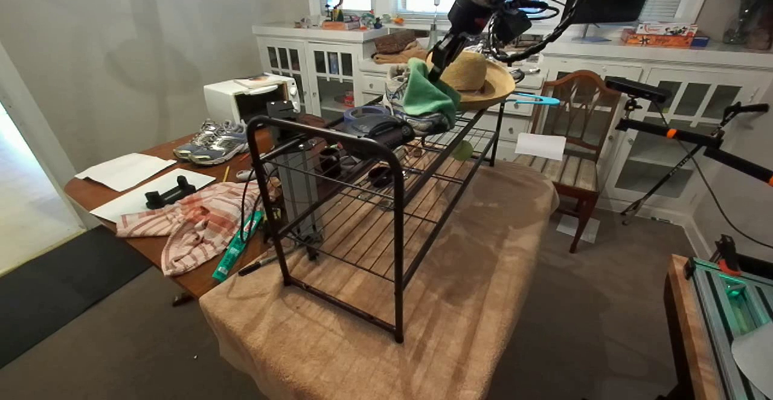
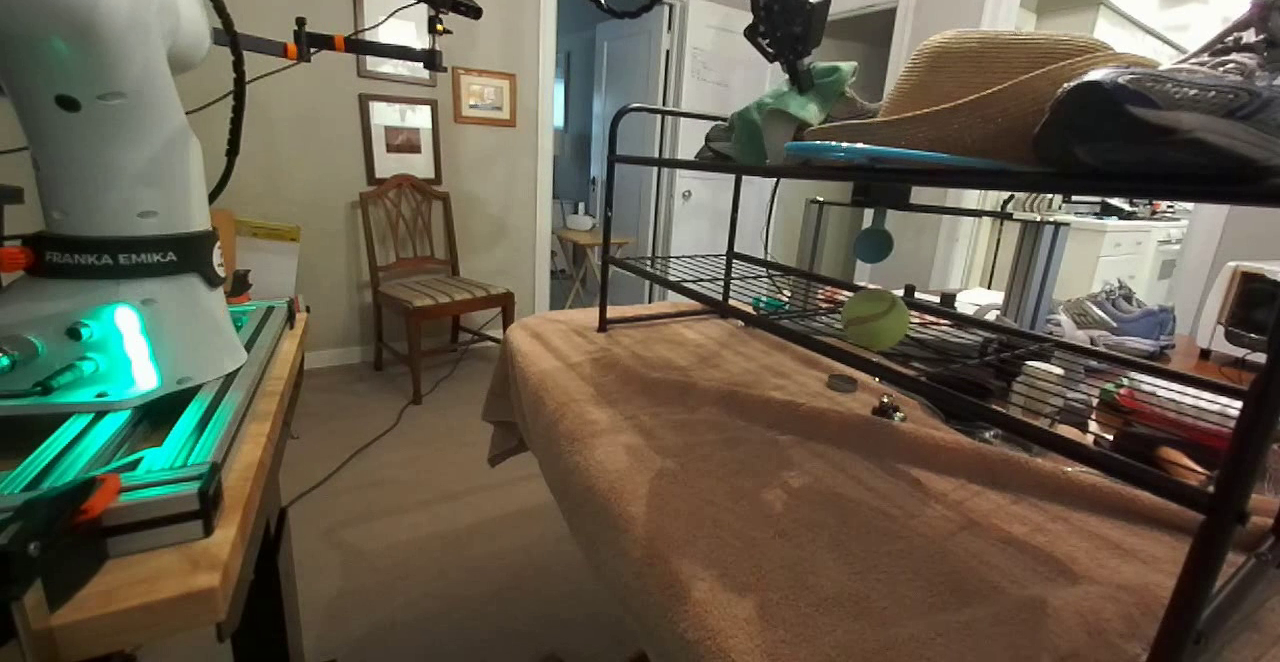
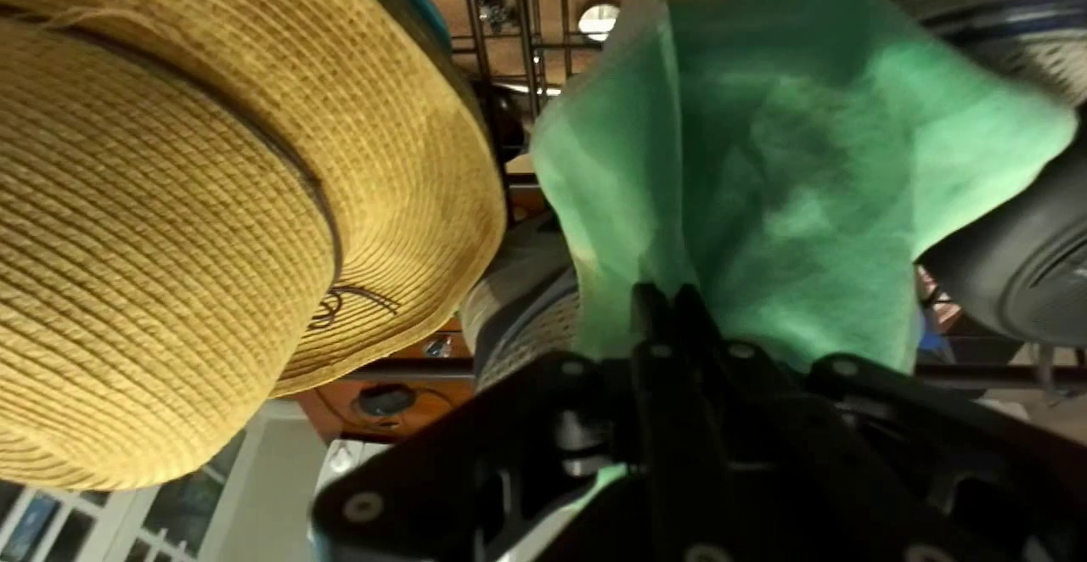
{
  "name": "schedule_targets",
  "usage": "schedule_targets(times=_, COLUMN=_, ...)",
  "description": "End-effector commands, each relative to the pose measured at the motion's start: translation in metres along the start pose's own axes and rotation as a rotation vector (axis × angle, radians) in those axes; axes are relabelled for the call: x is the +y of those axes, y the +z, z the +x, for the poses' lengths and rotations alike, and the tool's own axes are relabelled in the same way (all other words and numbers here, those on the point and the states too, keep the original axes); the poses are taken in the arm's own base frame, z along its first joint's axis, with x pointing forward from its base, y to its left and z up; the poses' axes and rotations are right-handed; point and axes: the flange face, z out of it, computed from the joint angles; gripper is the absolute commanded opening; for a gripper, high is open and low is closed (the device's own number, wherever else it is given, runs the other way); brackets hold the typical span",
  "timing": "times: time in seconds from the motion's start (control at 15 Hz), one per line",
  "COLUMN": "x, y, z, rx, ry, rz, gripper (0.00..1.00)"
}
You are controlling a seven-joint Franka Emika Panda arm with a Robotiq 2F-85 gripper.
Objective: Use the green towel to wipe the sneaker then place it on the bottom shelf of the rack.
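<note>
Wipe lightly with the green towel [image 3: 798, 188], pinched in the closed gripper [image 3: 668, 295], along the sneaker [image 1: 433, 125] at six o'clock beneath it in an exterior view, atop the rack [image 1: 398, 237], steering clear of the straw hat [image 3: 195, 231] at nine o'clock in the wrist view.

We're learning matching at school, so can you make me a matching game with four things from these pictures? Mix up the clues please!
Things:
1. green towel
2. straw hat
3. rack
4. tennis ball

Clues:
A. black frame with thin bars
B. round and yellow-green
C. draped over a sneaker
D. tan, with a wide brim

Right pairs: 1-C, 2-D, 3-A, 4-B
</note>
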Motion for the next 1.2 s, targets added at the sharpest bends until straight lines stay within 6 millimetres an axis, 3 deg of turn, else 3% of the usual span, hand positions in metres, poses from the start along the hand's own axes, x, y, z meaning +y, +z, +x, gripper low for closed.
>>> schedule_targets(times=0.0, x=0.011, y=0.008, z=0.0, rx=0.03, ry=0.053, rz=-0.09, gripper=0.01)
schedule_targets(times=0.33, x=0.002, y=0.015, z=-0.012, rx=-0.091, ry=0.017, rz=-0.089, gripper=0.01)
schedule_targets(times=0.73, x=-0.025, y=0.019, z=-0.031, rx=-0.307, ry=-0.075, rz=0.066, gripper=0.01)
schedule_targets(times=1.13, x=-0.024, y=0.0, z=-0.047, rx=-0.421, ry=-0.182, rz=0.178, gripper=0.01)
